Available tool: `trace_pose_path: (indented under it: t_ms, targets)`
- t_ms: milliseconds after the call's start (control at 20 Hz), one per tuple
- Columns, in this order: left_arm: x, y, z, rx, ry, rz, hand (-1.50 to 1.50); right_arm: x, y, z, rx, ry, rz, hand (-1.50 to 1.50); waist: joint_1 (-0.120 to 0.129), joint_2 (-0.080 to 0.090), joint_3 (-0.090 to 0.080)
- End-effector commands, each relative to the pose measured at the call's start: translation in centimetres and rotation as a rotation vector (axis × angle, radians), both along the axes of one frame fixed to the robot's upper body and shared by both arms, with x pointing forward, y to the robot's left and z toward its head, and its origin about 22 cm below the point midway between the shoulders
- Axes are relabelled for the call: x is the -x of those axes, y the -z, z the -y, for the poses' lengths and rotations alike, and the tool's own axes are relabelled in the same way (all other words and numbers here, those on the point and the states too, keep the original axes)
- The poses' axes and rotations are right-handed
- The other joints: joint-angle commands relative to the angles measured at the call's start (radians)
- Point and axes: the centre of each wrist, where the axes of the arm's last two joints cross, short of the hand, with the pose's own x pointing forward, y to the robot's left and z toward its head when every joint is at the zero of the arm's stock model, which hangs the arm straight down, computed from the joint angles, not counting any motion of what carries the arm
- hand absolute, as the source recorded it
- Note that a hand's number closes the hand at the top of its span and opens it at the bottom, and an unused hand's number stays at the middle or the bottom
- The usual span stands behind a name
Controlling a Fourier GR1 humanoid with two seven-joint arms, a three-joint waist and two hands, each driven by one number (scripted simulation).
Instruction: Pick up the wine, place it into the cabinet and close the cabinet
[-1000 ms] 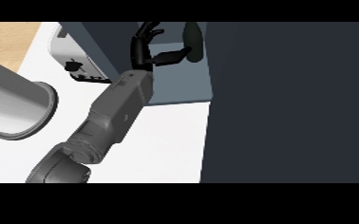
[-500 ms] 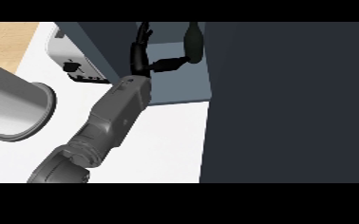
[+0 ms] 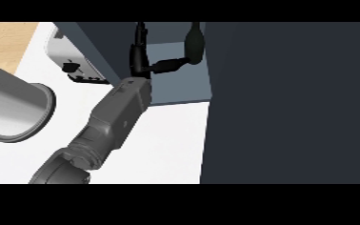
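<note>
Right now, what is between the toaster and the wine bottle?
In the head view, the cabinet's dark side wall and the robot's left hand lie between the toaster and the wine.

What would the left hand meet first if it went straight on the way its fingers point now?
The left hand points up the picture into the open cabinet; nothing shows ahead of its fingers, so probably the cabinet's back, out of view, comes first. The wine bottle stands right of that line.
</note>
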Motion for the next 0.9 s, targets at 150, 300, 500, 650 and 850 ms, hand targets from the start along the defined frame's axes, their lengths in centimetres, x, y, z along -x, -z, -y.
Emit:
trace_pose_path:
  t_ms: [150, 300, 500, 650, 850]
  targets:
    - [0.5, 1.1, -1.0, 0.032, 0.038, 0.026, -1.50, -0.1, -0.5, -0.1, -0.003, -0.019, 0.024, -1.50, 0.012, 0.003, -0.003]
    - [1.1, 2.0, -0.9, 0.027, 0.080, 0.037, -1.50, 0.7, -1.1, -0.1, -0.015, -0.029, 0.018, -1.50, 0.007, 0.000, -0.003]
    - [1.0, 2.3, -2.3, 0.041, 0.139, 0.011, -1.50, 0.7, -0.7, 0.0, -0.022, -0.029, 0.014, -1.50, 0.016, -0.001, -0.002]
    - [0.6, 1.2, -0.5, 0.042, 0.151, 0.025, -1.50, 1.0, -1.3, -0.2, -0.021, -0.015, 0.005, -1.50, 0.023, -0.008, -0.003]
    - [1.0, 1.8, -0.8, 0.101, 0.139, 0.041, -1.50, 1.2, -0.3, 0.1, -0.014, -0.023, 0.003, -1.50, 0.013, -0.011, -0.002]
